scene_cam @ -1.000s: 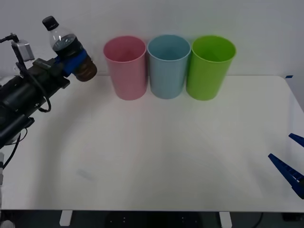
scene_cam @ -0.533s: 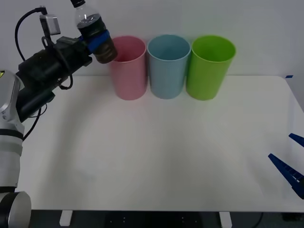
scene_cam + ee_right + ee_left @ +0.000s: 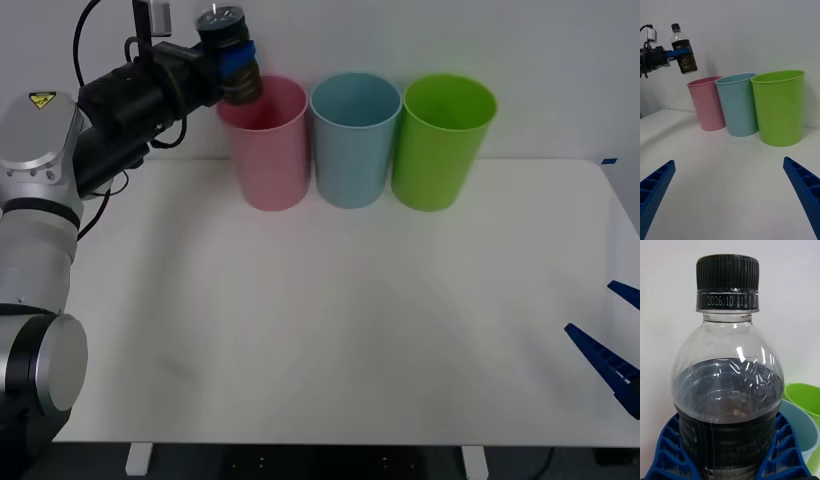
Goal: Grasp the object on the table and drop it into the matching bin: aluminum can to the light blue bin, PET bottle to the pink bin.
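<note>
The base of the PET bottle (image 3: 728, 390) is cut off by the left wrist view's edge, and its sides are covered by the left gripper (image 3: 729, 450). The right gripper (image 3: 612, 350) is cropped at the front view's edge.

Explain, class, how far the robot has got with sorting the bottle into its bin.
Done: the PET bottle is off the table, clamped in the left gripper. In hand: it hangs in the air over the pink bin, towards the rim's left side and not yet squarely above the opening. Left: centre it and let go. The right gripper waits open at the table's edge.
</note>
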Robot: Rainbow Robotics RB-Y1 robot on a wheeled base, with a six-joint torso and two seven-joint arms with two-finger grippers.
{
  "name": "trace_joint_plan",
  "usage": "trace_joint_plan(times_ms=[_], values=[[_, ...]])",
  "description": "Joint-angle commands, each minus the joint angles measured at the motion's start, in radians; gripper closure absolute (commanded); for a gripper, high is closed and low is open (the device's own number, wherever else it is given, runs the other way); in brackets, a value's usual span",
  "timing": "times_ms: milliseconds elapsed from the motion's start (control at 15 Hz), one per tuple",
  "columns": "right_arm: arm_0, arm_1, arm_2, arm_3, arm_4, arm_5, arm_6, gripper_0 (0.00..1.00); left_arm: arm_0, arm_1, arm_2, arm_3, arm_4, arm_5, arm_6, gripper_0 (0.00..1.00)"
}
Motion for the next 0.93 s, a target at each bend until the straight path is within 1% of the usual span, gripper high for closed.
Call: trace_joint_plan(times_ms=[67,200,333,533,733,867,933], values=[[0.0,0.0,0.0,0.0,0.0,0.0,0.0,0.0,-0.063,-0.003,0.0,0.085,-0.025,0.033,-0.017,1.0],[0.0,0.0,0.0,0.0,0.0,0.0,0.0,0.0,-0.098,-0.025,0.0,0.127,-0.046,0.082,-0.026,1.0],[0.0,0.0,0.0,0.0,0.0,0.0,0.0,0.0,-0.103,-0.059,0.006,0.125,-0.071,0.141,-0.032,1.0],[0.0,0.0,0.0,0.0,0.0,0.0,0.0,0.0,-0.112,-0.115,0.071,0.127,-0.146,0.188,-0.049,1.0],[0.0,0.0,0.0,0.0,0.0,0.0,0.0,0.0,-0.115,-0.131,0.051,0.127,-0.141,0.251,-0.066,1.0],[0.0,0.0,0.0,0.0,0.0,0.0,0.0,0.0,-0.115,-0.131,0.043,0.127,-0.134,0.262,-0.069,0.99],[0.0,0.0,0.0,0.0,0.0,0.0,0.0,0.0,-0.115,-0.131,0.04,0.125,-0.129,0.262,-0.069,0.97]])
